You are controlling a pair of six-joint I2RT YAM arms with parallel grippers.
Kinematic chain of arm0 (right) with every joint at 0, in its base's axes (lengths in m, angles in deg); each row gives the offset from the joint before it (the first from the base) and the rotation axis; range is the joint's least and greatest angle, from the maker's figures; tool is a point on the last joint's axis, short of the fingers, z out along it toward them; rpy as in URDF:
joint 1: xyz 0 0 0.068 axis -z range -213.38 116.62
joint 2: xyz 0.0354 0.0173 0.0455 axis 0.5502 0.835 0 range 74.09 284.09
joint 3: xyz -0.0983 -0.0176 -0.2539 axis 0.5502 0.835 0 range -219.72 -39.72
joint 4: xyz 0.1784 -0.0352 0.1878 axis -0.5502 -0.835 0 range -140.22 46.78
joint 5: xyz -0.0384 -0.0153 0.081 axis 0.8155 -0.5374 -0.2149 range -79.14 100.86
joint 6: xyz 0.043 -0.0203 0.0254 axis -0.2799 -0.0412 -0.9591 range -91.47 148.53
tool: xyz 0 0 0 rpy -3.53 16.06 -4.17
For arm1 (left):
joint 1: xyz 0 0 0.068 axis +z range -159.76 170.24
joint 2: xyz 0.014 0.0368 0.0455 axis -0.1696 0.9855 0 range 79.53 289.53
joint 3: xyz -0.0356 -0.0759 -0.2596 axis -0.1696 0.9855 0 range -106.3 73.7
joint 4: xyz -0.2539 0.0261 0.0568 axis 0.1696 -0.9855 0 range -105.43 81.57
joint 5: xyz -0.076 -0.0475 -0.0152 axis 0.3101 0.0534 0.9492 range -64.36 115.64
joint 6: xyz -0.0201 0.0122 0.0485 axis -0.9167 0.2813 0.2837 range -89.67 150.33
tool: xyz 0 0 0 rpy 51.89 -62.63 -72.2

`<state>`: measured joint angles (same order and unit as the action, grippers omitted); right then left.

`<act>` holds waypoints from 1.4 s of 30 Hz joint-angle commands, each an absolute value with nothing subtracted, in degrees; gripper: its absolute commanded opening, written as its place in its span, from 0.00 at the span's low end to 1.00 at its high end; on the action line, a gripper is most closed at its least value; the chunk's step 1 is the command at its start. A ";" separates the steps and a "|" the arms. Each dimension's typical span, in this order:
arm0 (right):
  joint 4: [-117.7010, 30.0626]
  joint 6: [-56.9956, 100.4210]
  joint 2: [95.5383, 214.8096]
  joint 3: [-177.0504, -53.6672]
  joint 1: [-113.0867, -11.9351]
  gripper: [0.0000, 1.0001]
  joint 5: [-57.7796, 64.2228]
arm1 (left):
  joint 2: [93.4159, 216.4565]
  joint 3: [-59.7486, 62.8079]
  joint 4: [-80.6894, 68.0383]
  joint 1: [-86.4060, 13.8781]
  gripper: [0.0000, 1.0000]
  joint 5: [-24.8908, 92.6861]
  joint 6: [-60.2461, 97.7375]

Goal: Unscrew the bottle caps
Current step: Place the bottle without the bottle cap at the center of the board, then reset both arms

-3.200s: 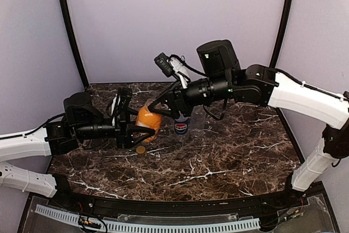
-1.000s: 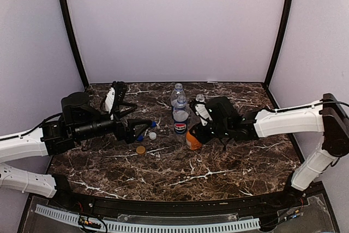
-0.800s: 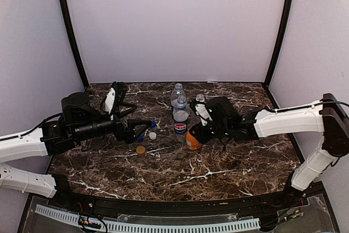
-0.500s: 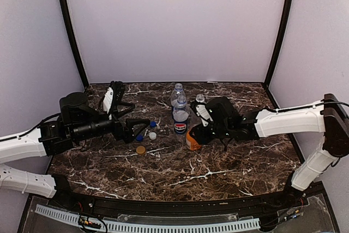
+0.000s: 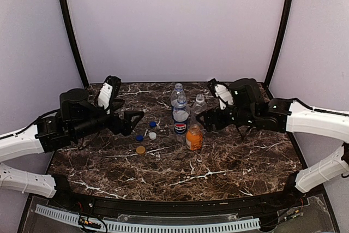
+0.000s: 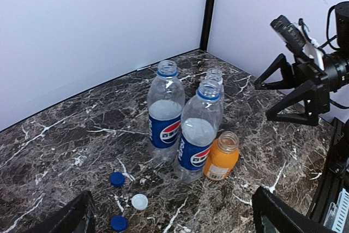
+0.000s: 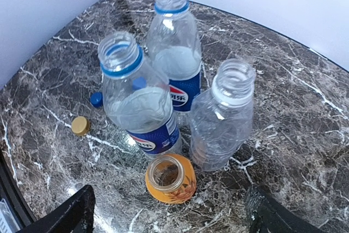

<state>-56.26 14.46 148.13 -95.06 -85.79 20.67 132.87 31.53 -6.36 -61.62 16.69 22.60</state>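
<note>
The dark marble table [image 5: 234, 162] is carrying everything, and both arms are hanging low over it, one to each side of the group in the middle. The left gripper [image 5: 133, 123] is gaping wide with nothing in it. The right gripper [image 5: 203, 122] is also spread wide and empty, above and to the right of the orange bottle [image 5: 193, 137] but not touching it.

The far Pepsi bottle [image 5: 176, 94], the near Pepsi bottle [image 5: 180, 117], the clear unlabelled bottle [image 5: 199, 103] and the orange one are standing upright and close together. Presumably that is keeping them steady and within reach of both arms. Left of the group, one blue cap [image 5: 153, 124], a second blue cap [image 5: 139, 137], the white cap [image 5: 152, 135] and the orange cap [image 5: 140, 149] are lying loose on the marble (so the unscrewing is looking finished to me).

Only the overhead view is taking in all four caps. The right wrist camera is looking down into four open necks. The left wrist view is missing the orange cap but is catching the right gripper's splayed fingers side-on.
</note>
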 commanded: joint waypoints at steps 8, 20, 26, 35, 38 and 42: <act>-63.06 17.63 135.03 -97.78 -73.12 0.99 19.85 | 128.88 28.27 -13.02 -56.23 0.99 3.73 18.92; -63.63 20.79 126.33 -96.27 -63.62 0.99 19.35 | 120.65 23.44 -19.18 -50.72 0.99 4.81 21.77; -62.65 20.38 124.97 -93.96 -63.62 0.99 18.55 | 118.90 23.24 -19.79 -50.72 0.99 7.53 25.72; -62.48 20.45 127.27 -94.24 -63.62 0.99 18.58 | 115.61 29.65 -13.61 -50.63 0.99 7.79 26.07; -62.30 20.53 126.94 -93.90 -63.62 0.99 18.93 | 115.62 29.56 -13.47 -50.69 0.99 7.95 26.18; -62.08 20.61 126.65 -93.82 -63.62 0.99 19.02 | 115.65 29.98 -13.08 -50.64 0.99 8.58 25.87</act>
